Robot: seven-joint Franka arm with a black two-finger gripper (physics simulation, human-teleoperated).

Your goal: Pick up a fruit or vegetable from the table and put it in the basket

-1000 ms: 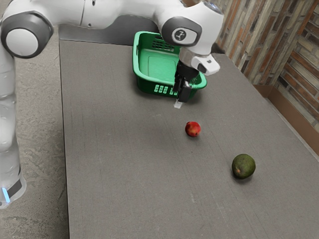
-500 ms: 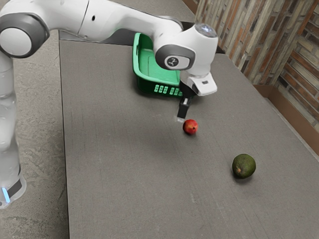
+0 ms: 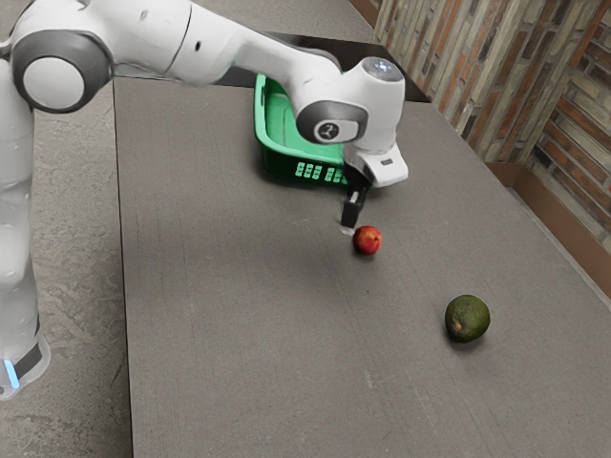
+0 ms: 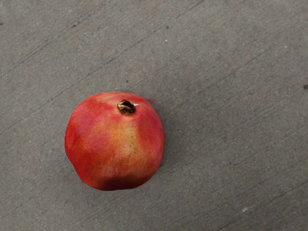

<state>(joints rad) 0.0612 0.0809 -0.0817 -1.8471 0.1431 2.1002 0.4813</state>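
Altogether, one pomegranate (image 3: pixel 368 239) and one avocado (image 3: pixel 467 318) lie outside one basket (image 3: pixel 277 164).

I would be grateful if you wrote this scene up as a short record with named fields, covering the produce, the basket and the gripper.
nearest fruit: red pomegranate, resting on the table
other produce: dark green avocado, on the table, apart from the pomegranate
container: green basket, partly hidden by the arm
gripper: low beside the pomegranate, on its basket side
gripper contact with pomegranate: cannot tell
task status: pomegranate and avocado both outside the basket
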